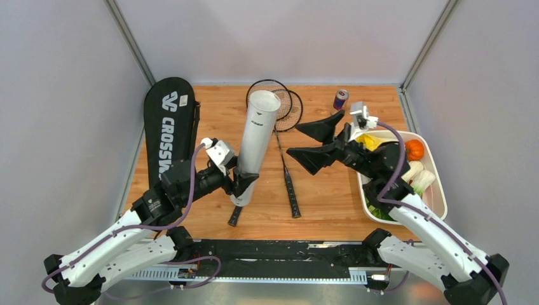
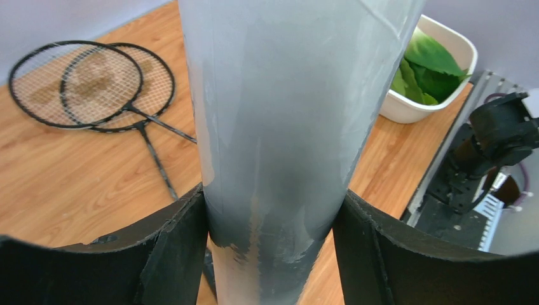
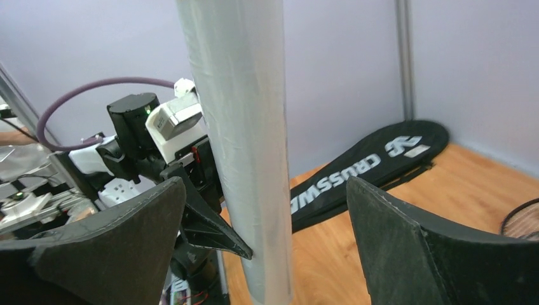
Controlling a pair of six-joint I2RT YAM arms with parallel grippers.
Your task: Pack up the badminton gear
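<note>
White tube was upright near the middle of the counter, gripped low by the left pincer, while the right pincer hung wide open just beside it, holding nothing.

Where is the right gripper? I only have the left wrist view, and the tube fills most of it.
Observer: The right gripper is open, just right of the tube, facing it and not touching it.
Operator: And the bag?
Observer: The bag lies flat along the left edge of the table.
Operator: Anything else I can't see?
Observer: A can stands at the far edge, right of the rackets.
</note>
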